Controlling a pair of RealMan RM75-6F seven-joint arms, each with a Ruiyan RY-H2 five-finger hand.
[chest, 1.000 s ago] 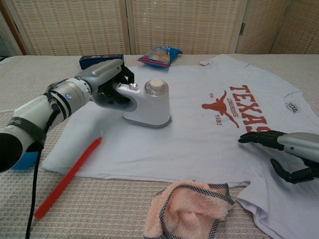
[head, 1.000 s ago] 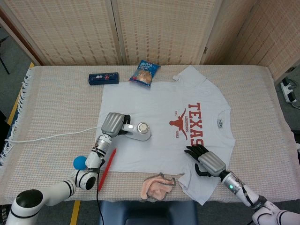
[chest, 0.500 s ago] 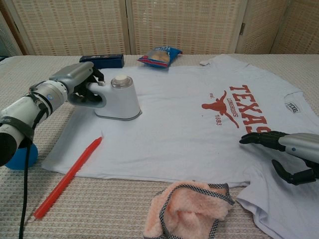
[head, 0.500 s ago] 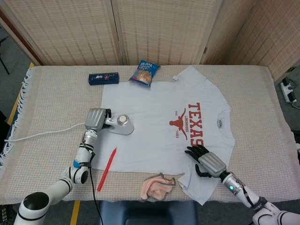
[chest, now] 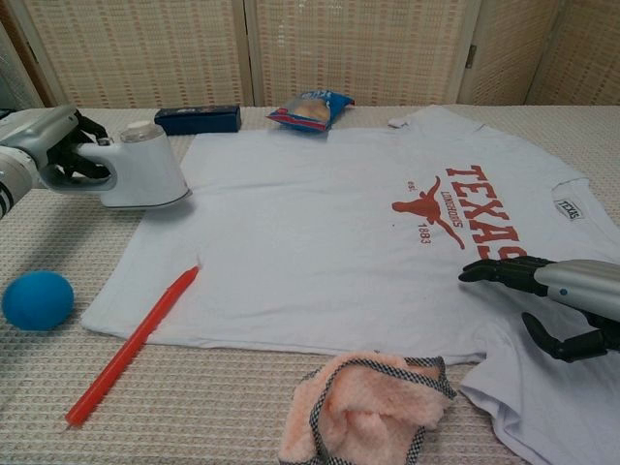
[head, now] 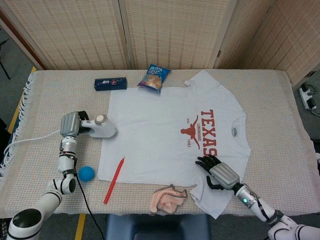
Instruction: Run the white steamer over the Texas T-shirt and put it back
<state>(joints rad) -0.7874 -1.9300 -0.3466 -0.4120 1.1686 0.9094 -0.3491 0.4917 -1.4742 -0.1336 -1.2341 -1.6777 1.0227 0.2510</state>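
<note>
Now left hand [head: 70,123] fingers grip white steamer [head: 101,129].

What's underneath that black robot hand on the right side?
Under the right hand lies the white Texas T-shirt, near its chest print; the fingertips rest on the fabric. Beneath the shirt is the woven beige tablecloth, hidden there by the shirt.

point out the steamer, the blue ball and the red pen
steamer [chest: 145,170], chest view, on its white body
blue ball [chest: 37,299], chest view, on its middle
red pen [head: 114,180], head view, midway along its barrel
</note>
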